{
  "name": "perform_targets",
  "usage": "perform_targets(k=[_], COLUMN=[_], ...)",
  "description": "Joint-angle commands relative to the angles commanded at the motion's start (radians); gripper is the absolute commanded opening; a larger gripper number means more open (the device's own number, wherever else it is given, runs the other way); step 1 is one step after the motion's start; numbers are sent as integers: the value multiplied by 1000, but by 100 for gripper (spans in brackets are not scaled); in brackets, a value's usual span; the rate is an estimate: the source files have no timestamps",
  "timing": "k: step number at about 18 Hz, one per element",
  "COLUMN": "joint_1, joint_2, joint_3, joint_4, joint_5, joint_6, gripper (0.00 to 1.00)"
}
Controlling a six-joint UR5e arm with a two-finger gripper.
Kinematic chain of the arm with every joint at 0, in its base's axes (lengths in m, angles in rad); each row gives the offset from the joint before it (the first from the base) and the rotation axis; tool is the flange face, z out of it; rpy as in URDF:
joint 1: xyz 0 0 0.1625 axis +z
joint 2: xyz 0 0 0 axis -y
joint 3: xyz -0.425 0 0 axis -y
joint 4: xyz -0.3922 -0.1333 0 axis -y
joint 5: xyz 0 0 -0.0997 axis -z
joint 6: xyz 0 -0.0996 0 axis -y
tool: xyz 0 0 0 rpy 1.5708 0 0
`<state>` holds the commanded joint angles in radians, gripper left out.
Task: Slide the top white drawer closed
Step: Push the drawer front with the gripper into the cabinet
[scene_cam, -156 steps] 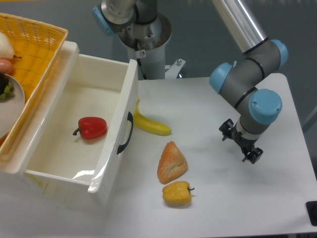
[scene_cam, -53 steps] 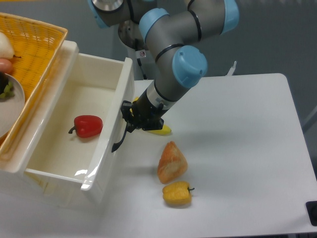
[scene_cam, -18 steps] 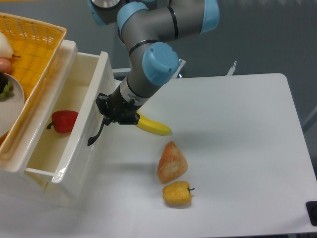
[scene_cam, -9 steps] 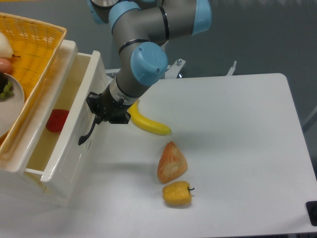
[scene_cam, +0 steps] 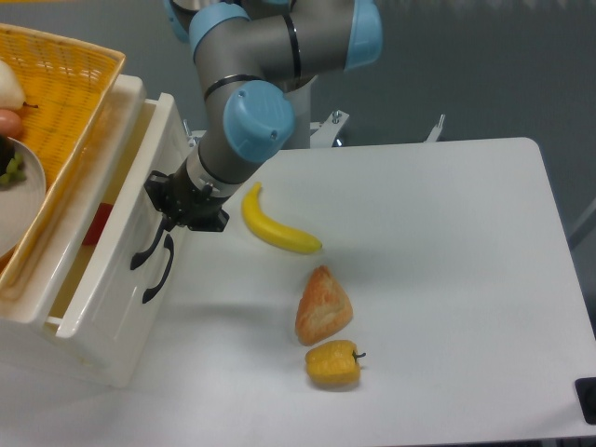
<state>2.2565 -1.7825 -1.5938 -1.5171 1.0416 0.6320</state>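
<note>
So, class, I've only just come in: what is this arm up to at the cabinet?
The gripper is pressed against the front of the top white drawer, beside its black handle, pushing it shut. The drawer is nearly in; only a narrow gap shows, with a red pepper inside. A banana, a pastry and a yellow pepper lie on the table, and a yellow wicker basket sits on the cabinet.

Arm links [scene_cam: 279, 42]: grey metal tubes
Joint caps [scene_cam: 251, 119]: light blue, round
Gripper [scene_cam: 173, 207]: black, two-finger
Base [scene_cam: 300, 116]: pale grey column
</note>
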Motion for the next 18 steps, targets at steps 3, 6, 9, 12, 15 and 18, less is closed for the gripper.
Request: perform_targets(k=[3,6,9,12,15,18], joint_1=[-11,-15,-17,-20,-23,-23], joint_2=[0,0,-2,-2,-3,-6], joint_3=[0,0,0,2,3,3], joint_4=[2,3,3,3,3,3], joint_5=[0,-5,-5,-6,-8,-8], joint_6=[-5,-6,-6,-6,-6,-9], gripper=[0,0,0,0,0,0])
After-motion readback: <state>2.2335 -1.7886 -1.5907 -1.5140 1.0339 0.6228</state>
